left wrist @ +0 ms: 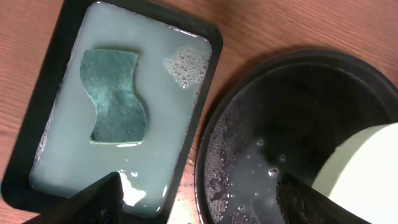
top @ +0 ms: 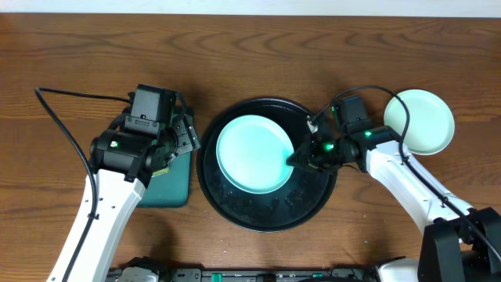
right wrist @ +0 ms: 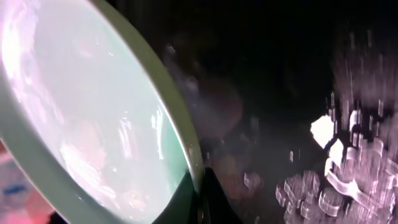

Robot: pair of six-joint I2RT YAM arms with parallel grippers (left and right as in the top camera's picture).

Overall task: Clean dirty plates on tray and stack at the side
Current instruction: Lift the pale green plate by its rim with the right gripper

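Observation:
A mint-green plate is held tilted above the wet round black tray. My right gripper is shut on its right rim; in the right wrist view the fingers pinch the plate's edge. Another pale plate rests on the table at the far right. My left gripper is open and empty over the gap between the sponge tray and the round tray; its fingers are well above both trays. The plate's edge shows at the right of the left wrist view.
A small rectangular black tray holds soapy water and a green sponge, left of the round tray. It also shows under my left arm in the overhead view. A black cable loops along my left arm.

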